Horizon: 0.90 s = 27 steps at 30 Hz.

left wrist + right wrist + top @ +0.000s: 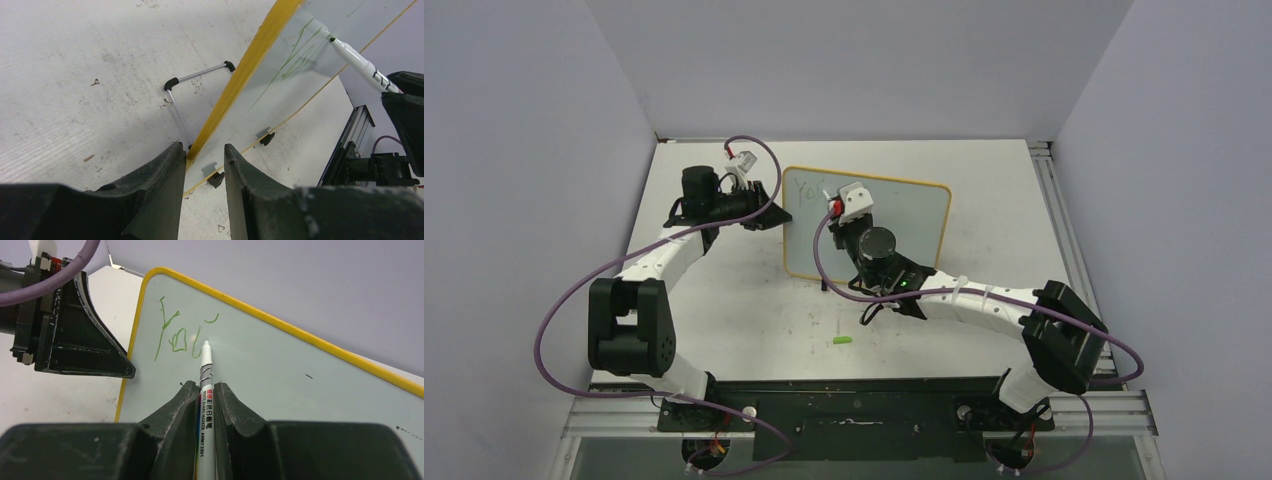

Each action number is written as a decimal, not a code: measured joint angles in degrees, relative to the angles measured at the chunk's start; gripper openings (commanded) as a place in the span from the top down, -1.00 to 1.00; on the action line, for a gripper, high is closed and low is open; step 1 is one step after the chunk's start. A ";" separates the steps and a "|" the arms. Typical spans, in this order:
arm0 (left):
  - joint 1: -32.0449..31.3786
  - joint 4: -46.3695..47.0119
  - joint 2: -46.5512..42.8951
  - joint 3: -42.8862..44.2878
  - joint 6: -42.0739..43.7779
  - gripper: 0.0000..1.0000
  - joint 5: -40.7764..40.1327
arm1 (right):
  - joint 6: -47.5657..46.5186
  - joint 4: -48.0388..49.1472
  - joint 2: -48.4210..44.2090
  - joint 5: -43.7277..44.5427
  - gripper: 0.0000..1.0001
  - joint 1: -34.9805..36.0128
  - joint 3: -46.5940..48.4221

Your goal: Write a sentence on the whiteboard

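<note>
The right hand is closed on a slim white marker pen with black and red print on its barrel. Both dark fingers press the barrel from the sides, and the pen points straight ahead of the fingertips. Its tip appears to touch the rectangular pale grey-white whiteboard with a thin yellow-orange frame, which stands directly in front of the hand. Just beyond the tip and a little to its left is the sentence, thin green handwritten strokes in the upper left corner of the board; only the first letters, something like "You", are there. Further to the left, the left hand is partly open around the left edge of the whiteboard, one finger behind the frame and one on the writing side. Ahead of this hand, two small black clip feet sit on the lower edge, and a thin metal wire stand rests behind the board on the white tabletop. Behind the right hand, toward the arm bases, a small green oblong piece lies on the tabletop, well apart from the board.
</note>
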 measured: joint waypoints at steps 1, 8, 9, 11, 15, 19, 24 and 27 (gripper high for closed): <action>0.00 0.00 0.00 0.02 0.00 0.36 0.02 | -0.02 0.00 0.00 0.00 0.89 0.00 0.11; 0.00 -0.15 0.00 0.02 0.15 0.36 0.02 | -0.11 0.07 0.00 0.02 0.89 -0.31 0.81; 0.00 -0.15 0.00 0.02 0.15 0.36 0.02 | -0.13 0.07 0.00 0.02 0.89 -0.31 0.81; 0.00 -0.15 0.00 0.02 0.15 0.36 0.02 | -0.13 0.07 0.00 0.02 0.89 -0.31 0.81; 0.00 -0.15 0.00 0.02 0.15 0.36 0.02 | -0.11 0.04 0.00 0.02 0.89 -0.31 0.81; 0.00 -0.15 0.00 0.00 0.15 0.36 0.02 | 0.02 0.04 0.00 0.02 0.89 -0.31 0.79; 0.00 -0.15 0.00 0.02 0.15 0.36 -0.02 | 0.24 0.02 -0.02 0.00 0.89 -0.31 0.22; 0.00 -0.15 0.00 0.00 0.17 0.36 -0.20 | 0.48 -0.07 -0.02 0.00 0.89 -0.24 -0.26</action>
